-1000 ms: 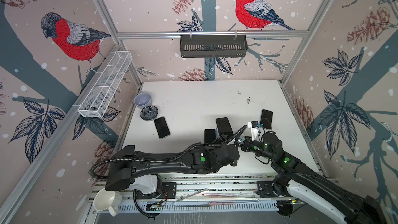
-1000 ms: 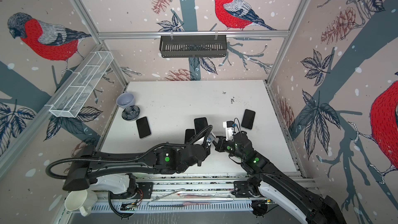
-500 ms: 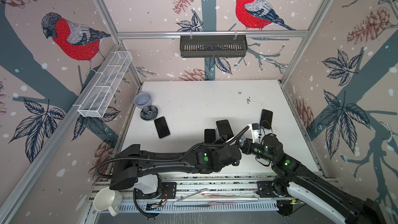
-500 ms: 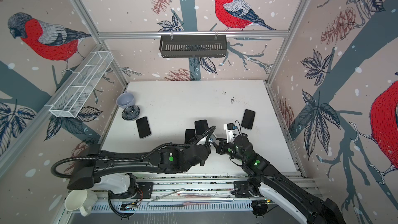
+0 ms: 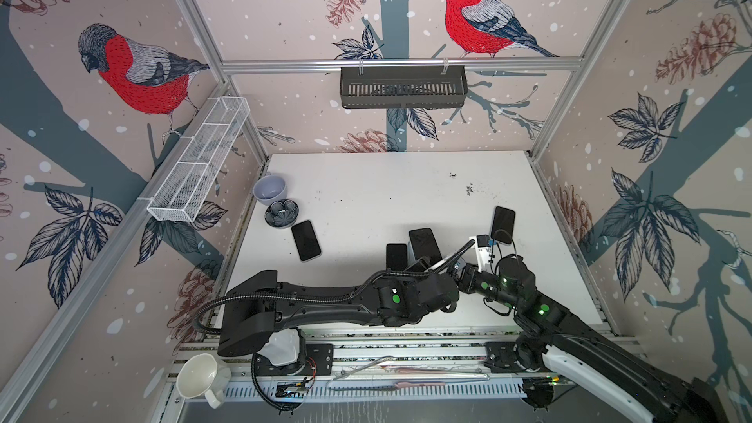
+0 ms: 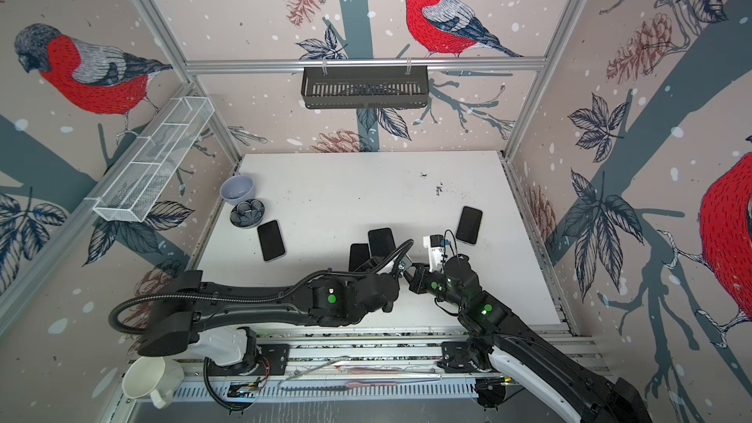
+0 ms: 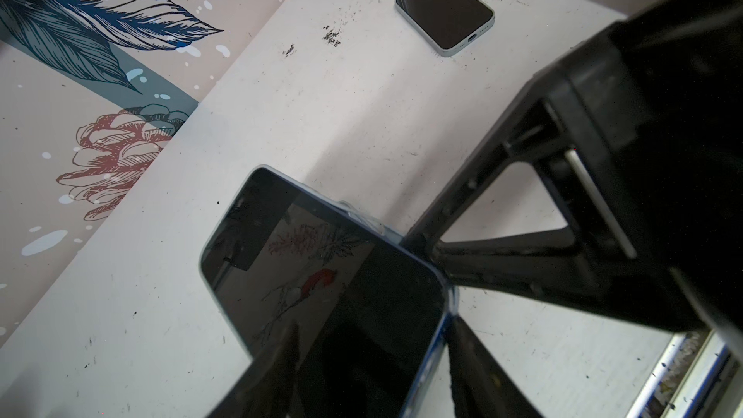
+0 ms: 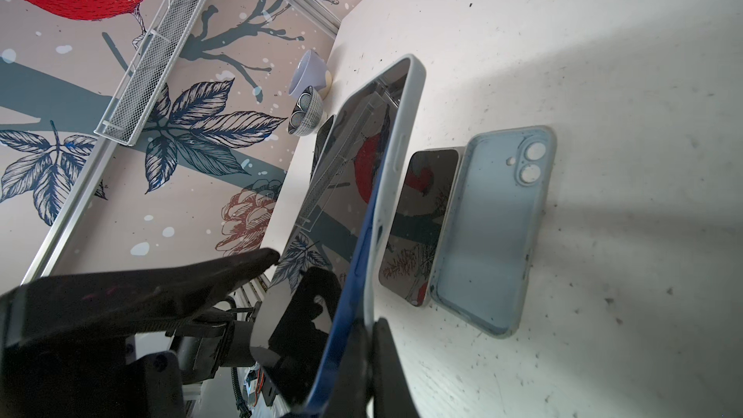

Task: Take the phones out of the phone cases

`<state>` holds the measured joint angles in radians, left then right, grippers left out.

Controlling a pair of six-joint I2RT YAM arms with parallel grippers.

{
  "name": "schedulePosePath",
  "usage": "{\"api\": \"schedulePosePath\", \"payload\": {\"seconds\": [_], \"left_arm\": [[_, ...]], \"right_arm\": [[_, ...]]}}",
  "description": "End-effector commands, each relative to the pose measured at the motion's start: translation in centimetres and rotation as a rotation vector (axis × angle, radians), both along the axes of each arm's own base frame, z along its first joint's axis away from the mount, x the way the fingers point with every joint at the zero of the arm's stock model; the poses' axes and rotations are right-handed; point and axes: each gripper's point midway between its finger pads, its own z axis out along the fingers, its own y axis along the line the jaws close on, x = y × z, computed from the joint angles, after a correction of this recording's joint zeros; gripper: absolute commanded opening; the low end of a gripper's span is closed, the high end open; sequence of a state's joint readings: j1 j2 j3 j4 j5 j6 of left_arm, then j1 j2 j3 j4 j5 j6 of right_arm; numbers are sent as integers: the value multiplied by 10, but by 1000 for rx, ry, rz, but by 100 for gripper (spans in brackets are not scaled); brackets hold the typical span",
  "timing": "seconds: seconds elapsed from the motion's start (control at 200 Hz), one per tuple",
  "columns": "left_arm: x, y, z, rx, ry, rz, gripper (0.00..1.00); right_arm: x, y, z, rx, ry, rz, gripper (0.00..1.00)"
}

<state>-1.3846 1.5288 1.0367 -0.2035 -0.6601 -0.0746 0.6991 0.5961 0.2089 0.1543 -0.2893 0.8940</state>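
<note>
One white table [image 5: 366, 197], bird-print walls [image 5: 134, 71]

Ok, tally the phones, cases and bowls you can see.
Phones: 4 (left, middle, held phone, right)
Cases: 2 (empty case, held phone's case)
Bowls: 2 (lilac, patterned)
Total: 8

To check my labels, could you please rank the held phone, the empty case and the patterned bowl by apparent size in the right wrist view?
1. Held phone, though it is nearest the camera.
2. Empty pale blue case.
3. Patterned bowl, farthest away.
</note>
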Motion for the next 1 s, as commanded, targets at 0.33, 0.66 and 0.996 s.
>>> {"api": "schedulePosePath", "payload": {"seconds": [0.33,0.66,0.996], "left_arm": [[15,3,9,-28,-45,65,52],[11,1,-3,-22,-15,33,44],[7,-5,-10,-8,-5,0,17]], "right_arm": [[-5,3,2,38,-13,30,0],[-5,3,3,43,-14,26,0],[-6,2,1,44,-8,24,0]]}}
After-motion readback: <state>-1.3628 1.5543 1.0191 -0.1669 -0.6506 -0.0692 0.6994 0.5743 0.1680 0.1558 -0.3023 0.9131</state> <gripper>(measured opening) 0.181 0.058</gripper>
